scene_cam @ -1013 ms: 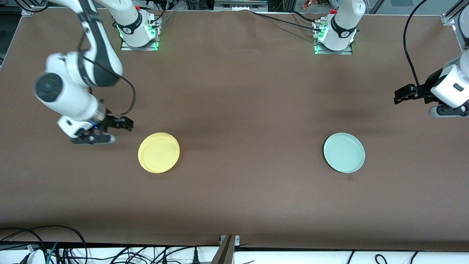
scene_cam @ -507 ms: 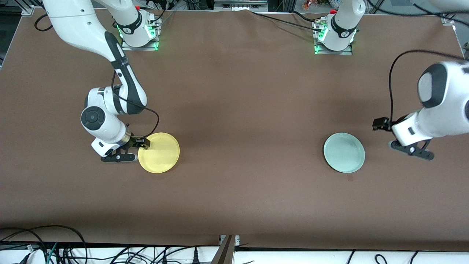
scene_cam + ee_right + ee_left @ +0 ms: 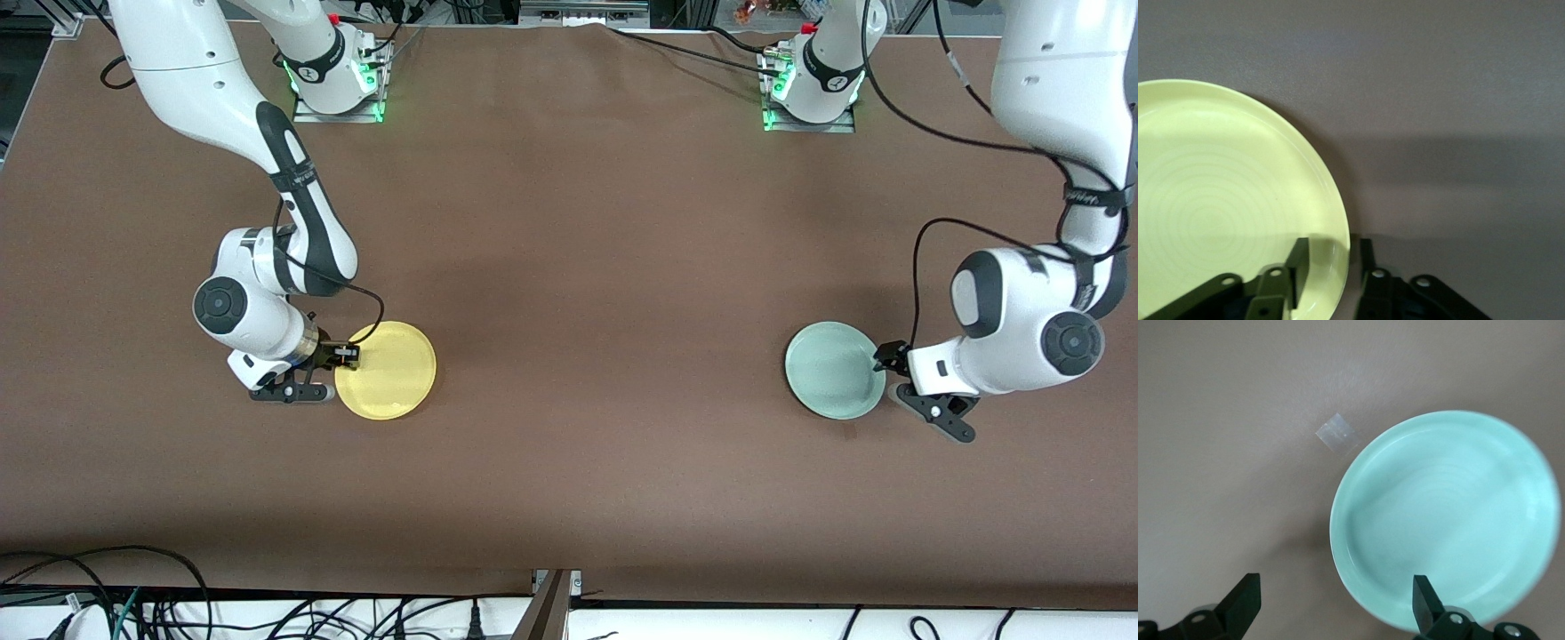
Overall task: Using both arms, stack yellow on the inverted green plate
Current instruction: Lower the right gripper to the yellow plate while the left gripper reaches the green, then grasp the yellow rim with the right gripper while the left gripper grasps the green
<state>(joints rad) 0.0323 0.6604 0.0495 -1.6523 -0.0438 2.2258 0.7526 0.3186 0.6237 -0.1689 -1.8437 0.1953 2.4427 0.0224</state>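
Yellow plate [image 3: 386,370] lies toward the right arm's end; my right gripper [image 3: 1333,267] is still closing on its rim, though contact is hard to confirm. Left gripper [image 3: 1335,603] stands wide apart astride the green plate's [image 3: 834,370] edge.

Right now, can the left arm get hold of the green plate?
Probably yes. The left gripper sits at the edge of the green plate with its jaws open; in the left wrist view one finger is over the rim, and nothing lies between them.
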